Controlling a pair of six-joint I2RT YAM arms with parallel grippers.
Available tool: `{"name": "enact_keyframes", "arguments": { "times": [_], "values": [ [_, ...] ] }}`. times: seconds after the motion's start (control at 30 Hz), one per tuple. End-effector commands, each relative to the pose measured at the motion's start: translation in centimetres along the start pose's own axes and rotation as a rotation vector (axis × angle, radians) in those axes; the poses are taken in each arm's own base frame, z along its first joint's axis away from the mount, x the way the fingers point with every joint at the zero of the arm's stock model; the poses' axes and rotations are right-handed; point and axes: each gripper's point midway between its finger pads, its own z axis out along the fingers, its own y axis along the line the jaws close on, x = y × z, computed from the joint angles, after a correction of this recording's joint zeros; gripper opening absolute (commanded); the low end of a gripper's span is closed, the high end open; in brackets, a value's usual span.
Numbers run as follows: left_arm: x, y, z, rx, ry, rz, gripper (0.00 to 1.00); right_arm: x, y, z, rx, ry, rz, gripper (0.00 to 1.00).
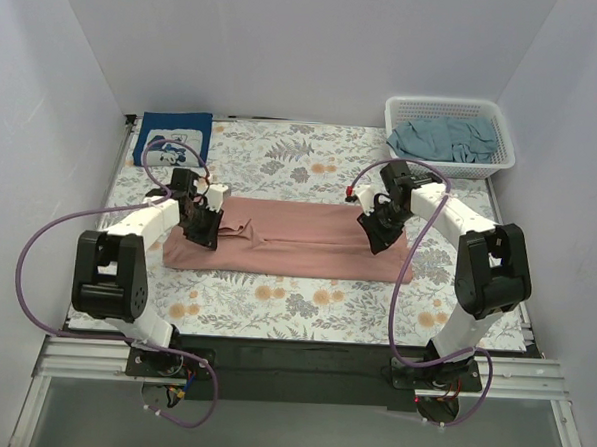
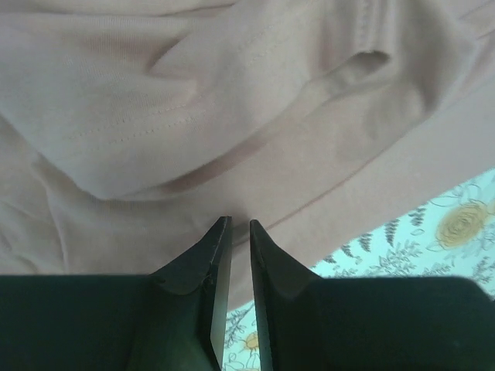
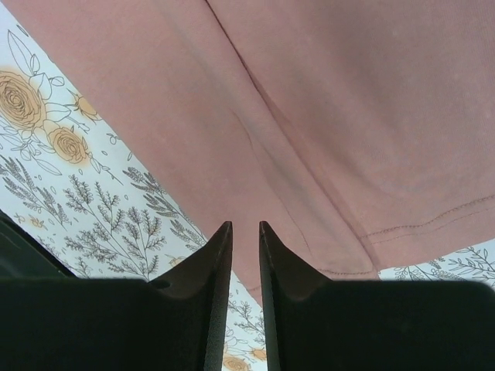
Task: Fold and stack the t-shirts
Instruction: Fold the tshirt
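A dusty-pink t-shirt (image 1: 298, 239) lies folded into a long band across the middle of the floral cloth. My left gripper (image 1: 206, 234) is down at its left end. In the left wrist view its jaws (image 2: 240, 222) stand a narrow slit apart, tips at the pink cloth (image 2: 232, 116), with nothing seen pinched. My right gripper (image 1: 378, 238) is at the shirt's right end, its jaws (image 3: 245, 226) likewise slightly apart over the hem (image 3: 348, 116). A folded navy t-shirt (image 1: 175, 137) with white print lies at the back left. A grey-teal t-shirt (image 1: 448, 139) sits crumpled in the basket.
A white lattice basket (image 1: 452, 169) stands at the back right corner. The floral table cloth (image 1: 305, 299) covers the table. White walls close in the left, back and right sides. Purple cables loop from both arms.
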Motion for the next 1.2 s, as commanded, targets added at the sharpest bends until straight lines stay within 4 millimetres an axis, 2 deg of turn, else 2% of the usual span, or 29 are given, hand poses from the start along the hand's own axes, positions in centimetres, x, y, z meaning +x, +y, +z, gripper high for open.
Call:
{"name": "enact_keyframes", "arguments": {
  "times": [0.0, 0.07, 0.17, 0.2, 0.27, 0.3, 0.4, 0.47, 0.5, 0.53, 0.63, 0.67, 0.73, 0.77, 0.9, 1.03, 1.1, 1.17],
  "values": [
    [-1.1, 1.3, 1.0, -0.041, -0.031, 0.018, 0.14, -0.5, 0.0, 0.3, -0.004, -0.018, 0.009, 0.26],
    [-1.4, 1.6, 1.7, -0.049, -0.036, 0.012, 0.15, -0.3, -0.2, 0.4, 0.005, -0.012, 0.007, 0.26],
    [-3.1, 2.3, 2.4, -0.069, -0.074, 0.016, 0.16, -0.1, -0.2, 0.6, 0.005, -0.006, 0.008, 0.26],
    [-4.4, 2.6, 2.4, -0.077, -0.099, 0.024, 0.16, -0.1, -0.3, 0.7, 0.003, -0.006, 0.008, 0.26],
    [-5.2, 2.6, 3.2, -0.079, -0.096, 0.031, 0.16, -0.2, -0.3, 0.7, 0.004, -0.005, 0.008, 0.26],
    [-6.5, 2.6, 3.1, -0.082, -0.117, 0.043, 0.16, -0.2, -0.3, 0.6, 0.007, -0.006, 0.007, 0.26],
    [-7.8, 1.9, 4.2, -0.074, -0.115, 0.077, 0.18, 0.0, -0.3, 0.8, 0.006, 0.001, 0.009, 0.26],
    [-9.8, 1.5, 4.5, -0.079, -0.145, 0.115, 0.19, 0.2, -0.3, 0.8, 0.007, 0.005, 0.008, 0.26],
    [-9.9, 1.4, 5.2, -0.074, -0.134, 0.123, 0.2, 0.2, -0.4, 0.8, 0.007, 0.004, 0.008, 0.26],
    [-11.4, 0.9, 5.1, -0.076, -0.159, 0.146, 0.2, 0.2, -0.3, 0.9, 0.006, 0.007, 0.009, 0.26],
    [-12.9, 0.9, 6.2, -0.098, -0.166, 0.175, 0.23, 0.4, -0.3, 1.0, 0.006, 0.009, 0.008, 0.26],
    [-14.2, 1.1, 6.0, -0.116, -0.188, 0.185, 0.24, 0.4, -0.3, 1.0, 0.006, 0.011, 0.007, 0.26],
    [-14.9, 1.2, 6.3, -0.13, -0.193, 0.195, 0.27, 0.3, -0.3, 0.9, 0.006, 0.009, 0.008, 0.26],
    [-15.8, 1.3, 6.0, -0.138, -0.212, 0.199, 0.28, 0.4, -0.3, 1.0, 0.004, 0.011, 0.009, 0.26],
    [-16.8, 1.6, 4.9, -0.163, -0.241, 0.201, 0.32, 0.3, -0.4, 0.9, 0.009, 0.008, 0.009, 0.26],
    [-17.3, 3.2, 2.7, -0.125, -0.284, 0.13, 0.36, 0.1, -0.4, 0.8, 0.008, 0.003, 0.01, 0.26],
    [-17.4, 4.0, 1.3, -0.049, -0.296, 0.073, 0.39, 0.0, -0.3, 0.8, 0.005, 0.0, 0.01, 0.26],
    [-16.8, 4.4, 0.8, -0.011, -0.273, 0.048, 0.45, -0.1, -0.3, 0.8, 0.001, -0.003, 0.013, 0.27]
  ]
}}
